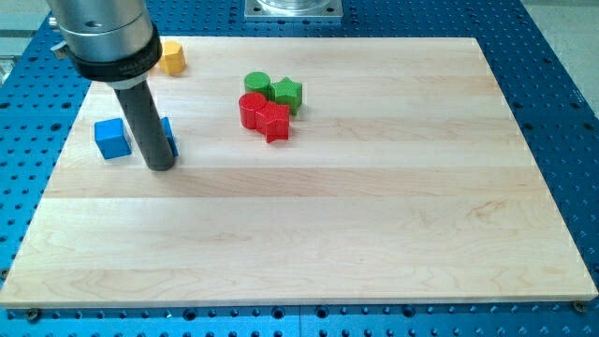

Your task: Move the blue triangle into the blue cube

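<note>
A: Upper left of the frame, what's there?
B: On the wooden desk [374, 225], my tip [161, 167], a bare rod tool holding nothing, hides most of the blue triangle [168, 134], just right of the blue cube [111, 139].
A: Risk?
B: An off-centre push could slip the triangle past.

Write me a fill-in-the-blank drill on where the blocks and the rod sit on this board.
1. The blue cube lies to the view's ____ of my tip.
2. The rod mostly hides the blue ____, only an edge showing at its right.
3. The yellow block lies near the board's top-____ corner.
4. The red star touches the red ____.

Missing: left; triangle; left; cylinder
</note>
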{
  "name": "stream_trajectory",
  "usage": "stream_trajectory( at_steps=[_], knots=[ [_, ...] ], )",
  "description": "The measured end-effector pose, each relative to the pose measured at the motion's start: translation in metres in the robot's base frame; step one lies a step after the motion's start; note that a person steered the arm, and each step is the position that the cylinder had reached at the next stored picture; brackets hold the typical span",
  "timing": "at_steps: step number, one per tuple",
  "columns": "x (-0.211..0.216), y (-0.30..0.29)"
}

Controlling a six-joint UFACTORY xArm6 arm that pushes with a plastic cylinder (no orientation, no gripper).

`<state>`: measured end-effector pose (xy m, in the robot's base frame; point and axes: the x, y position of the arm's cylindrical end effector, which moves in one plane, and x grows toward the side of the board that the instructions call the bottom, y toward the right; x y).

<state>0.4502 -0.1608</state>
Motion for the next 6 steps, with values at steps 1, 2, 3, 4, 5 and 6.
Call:
stream_trajectory(
  at_steps=[1,2,3,4,5,6],
  knots=[
    [-0.022,0.044],
    [-0.045,0.011],
    [-0.037,-0.021],
    [-0.025,0.025],
    [0.014,0.05],
    [0.014,0.05]
  ],
)
